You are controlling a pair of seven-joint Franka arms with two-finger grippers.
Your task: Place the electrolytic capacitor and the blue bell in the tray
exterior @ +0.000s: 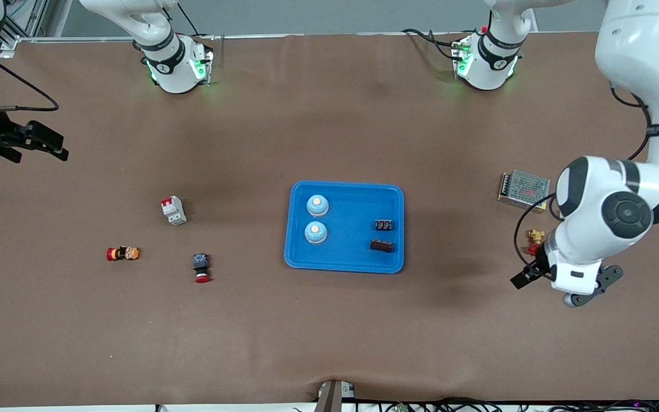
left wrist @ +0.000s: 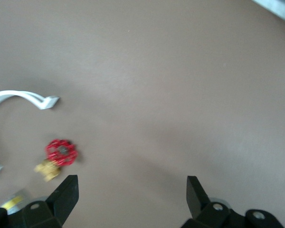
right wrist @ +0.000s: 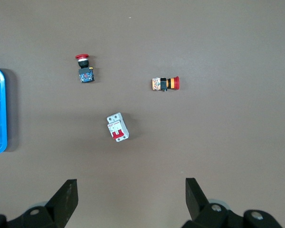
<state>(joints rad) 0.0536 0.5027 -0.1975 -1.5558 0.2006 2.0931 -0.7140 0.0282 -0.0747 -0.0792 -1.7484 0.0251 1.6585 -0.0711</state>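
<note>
Tray [exterior: 345, 263]: bright blue, rimmed, holding two blue bells [exterior: 317, 205], two dark parts [exterior: 384, 225]

A white circuit breaker with red levers [exterior: 173, 210], an orange-and-red push-button switch [exterior: 122, 253] and a red-capped blue button switch [exterior: 201, 268] are being seen on the brown bench [exterior: 329, 332]; a metal mesh power supply [exterior: 524, 190] and brass valve with red handwheel [left wrist: 59, 156] are lying toward the left arm's end.
</note>
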